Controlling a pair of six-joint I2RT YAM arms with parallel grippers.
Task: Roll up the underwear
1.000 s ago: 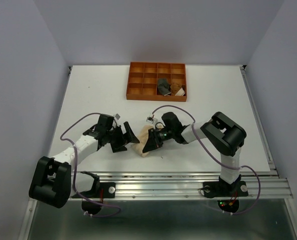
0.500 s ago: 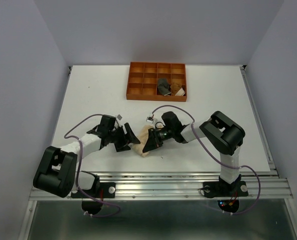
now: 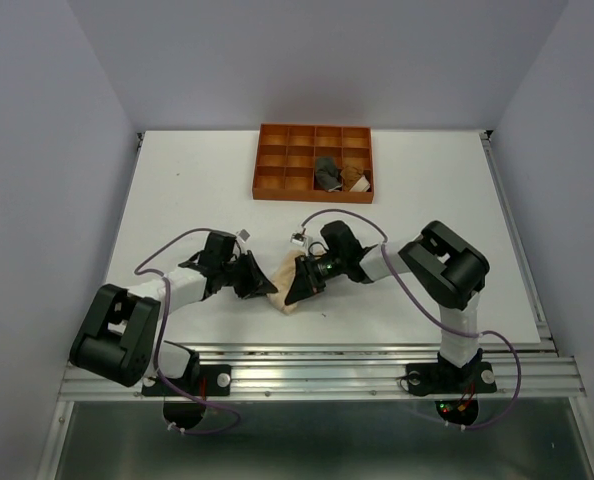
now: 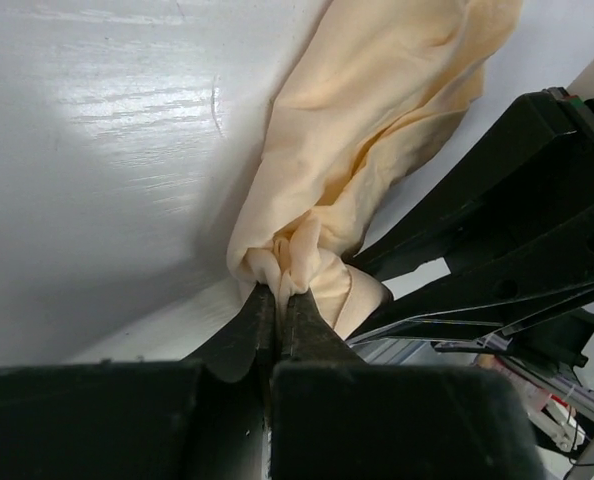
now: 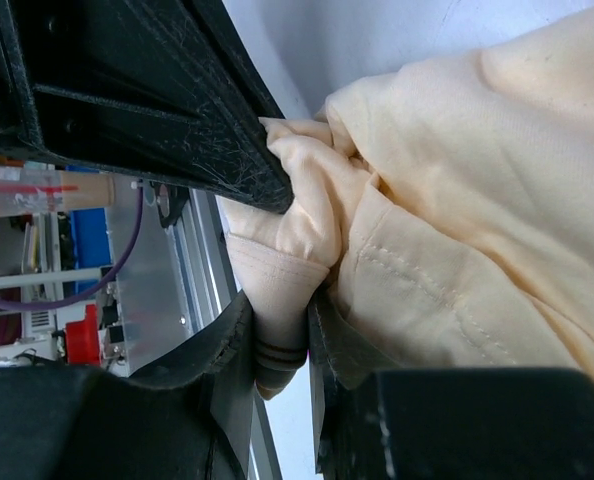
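Left wrist view shows your left hand (image 4: 277, 300) pinched tight on a gathered corner of the peach underwear (image 4: 377, 120), and your right hand (image 5: 277, 338) is clamped on a stitched fold at its other side. The piece lies on the desk (image 3: 197, 190) between the two arms. You look roughly two-thirds through, I'd judge: the dark pair (image 3: 326, 172) and the brown pair (image 3: 356, 180) sit bundled in the tray (image 3: 277, 196), while this one is a loose crumple, not yet a roll. It's a soft, matte knit with a seamed hem, limp and quick to crease.
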